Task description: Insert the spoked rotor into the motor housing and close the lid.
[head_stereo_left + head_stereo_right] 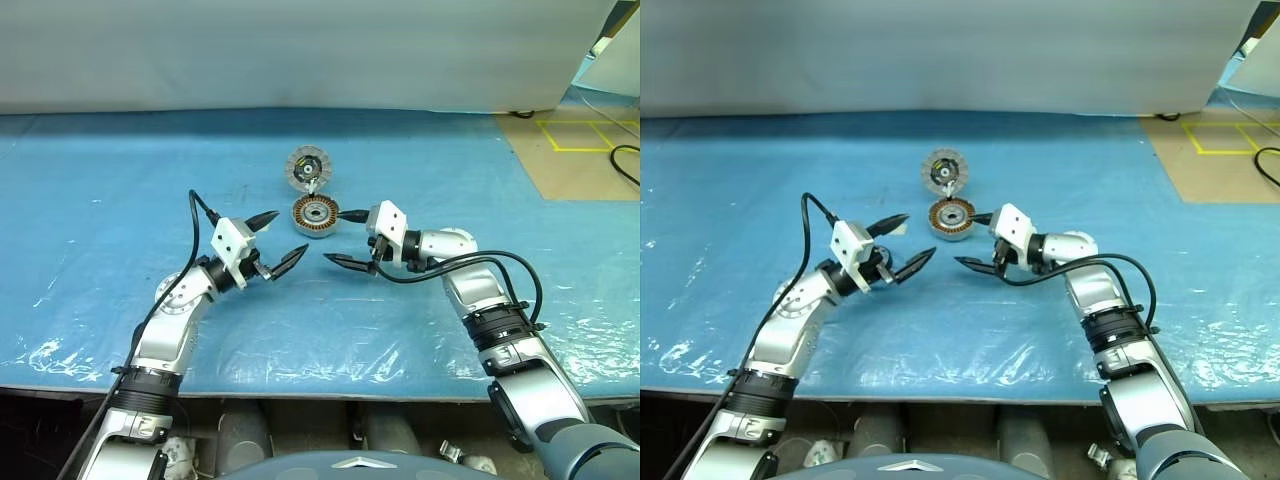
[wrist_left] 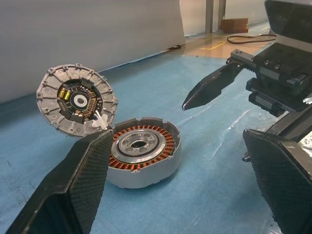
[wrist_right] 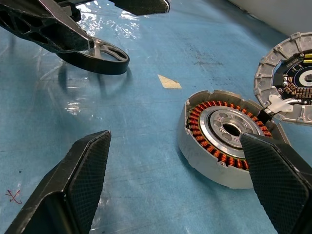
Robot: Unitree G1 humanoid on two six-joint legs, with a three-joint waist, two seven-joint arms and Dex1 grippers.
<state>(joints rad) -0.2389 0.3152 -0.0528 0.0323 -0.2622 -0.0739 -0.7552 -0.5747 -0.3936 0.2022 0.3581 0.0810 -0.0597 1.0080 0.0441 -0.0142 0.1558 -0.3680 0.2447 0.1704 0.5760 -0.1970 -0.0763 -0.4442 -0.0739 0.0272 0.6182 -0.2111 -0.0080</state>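
From my head camera, the motor housing sits on the blue table ahead of me, copper windings showing around a grey centre. The lid stands tilted just behind it, open, its lower edge meeting the housing's far rim. My left gripper hovers to the housing's left with its fingers spread apart, holding nothing. My right gripper hovers to the housing's right, fingers equally wide and empty; its upper fingertip is close to the housing's rim.

From my left wrist, I look between my two spread fingers at the housing, the lid leaning up beside it, and my right gripper opposite.

From my right wrist, the housing lies between my open fingers, the lid beyond it, my left gripper across the table.
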